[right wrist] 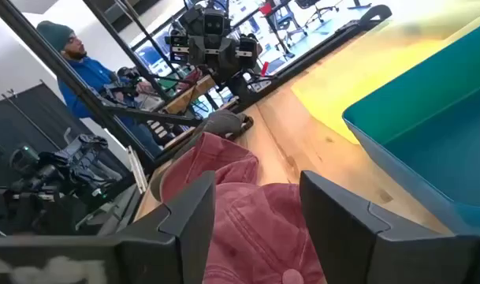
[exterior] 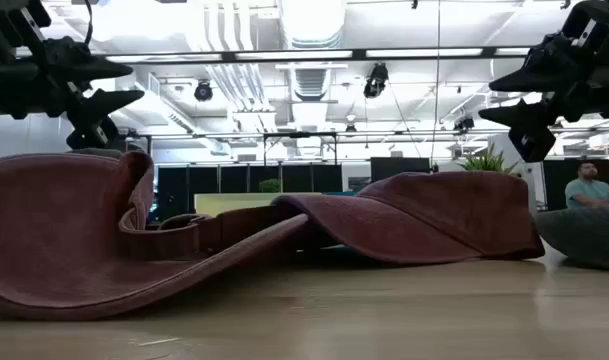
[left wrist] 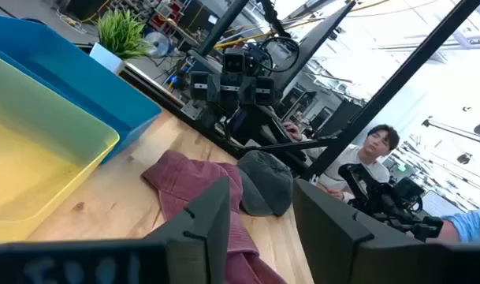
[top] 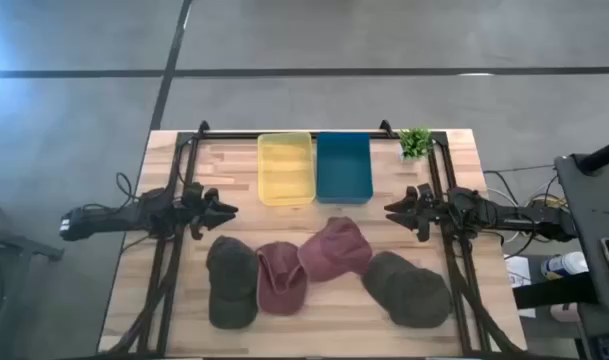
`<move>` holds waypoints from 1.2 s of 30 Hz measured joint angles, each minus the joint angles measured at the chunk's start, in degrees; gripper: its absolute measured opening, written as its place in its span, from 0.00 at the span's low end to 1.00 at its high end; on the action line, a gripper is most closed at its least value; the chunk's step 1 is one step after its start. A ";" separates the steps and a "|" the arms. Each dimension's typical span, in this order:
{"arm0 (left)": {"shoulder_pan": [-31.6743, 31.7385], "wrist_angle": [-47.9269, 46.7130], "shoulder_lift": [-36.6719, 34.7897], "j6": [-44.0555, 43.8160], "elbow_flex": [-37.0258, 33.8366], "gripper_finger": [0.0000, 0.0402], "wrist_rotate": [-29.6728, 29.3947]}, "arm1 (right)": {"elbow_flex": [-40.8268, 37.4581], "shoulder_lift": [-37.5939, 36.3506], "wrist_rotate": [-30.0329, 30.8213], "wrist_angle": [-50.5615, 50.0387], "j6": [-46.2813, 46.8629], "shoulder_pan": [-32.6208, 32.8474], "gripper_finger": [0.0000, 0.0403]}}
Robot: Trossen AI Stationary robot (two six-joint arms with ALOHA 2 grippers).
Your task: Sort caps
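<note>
Hovering at the left side of the pale wooden plank worktop (top: 314,315), the left arm's dark two-finger tool (top: 227,211) has its fingers spread with nothing between them, held above the boards and pointing inward. Just in front of it, along the near half of the worktop, the four soft fabric baseball caps lie in a row. First comes a dark olive-grey cap (top: 231,281), then a maroon cap (top: 281,277) touching its side, then a second maroon cap (top: 335,249) set a little farther back and overlapping the first, and last another olive-grey cap (top: 408,287) whose edge meets that second maroon one. None of them is in a bin.

At the back of the worktop, between the two arms, a yellow rectangular plastic bin (top: 285,168) stands on the left, right against a teal rectangular plastic bin (top: 343,167). A small green potted plant (top: 415,143) sits near the back right corner, beside the teal bin.

On the right side the right arm's tool (top: 392,210) mirrors the other, fingers likewise parted and holding nothing, raised clear of the caps.
</note>
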 joint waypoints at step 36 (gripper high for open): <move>-7.98 14.45 20.68 -26.71 15.63 0.31 -17.71 | 0.18 2.83 10.54 28.62 31.03 3.43 0.44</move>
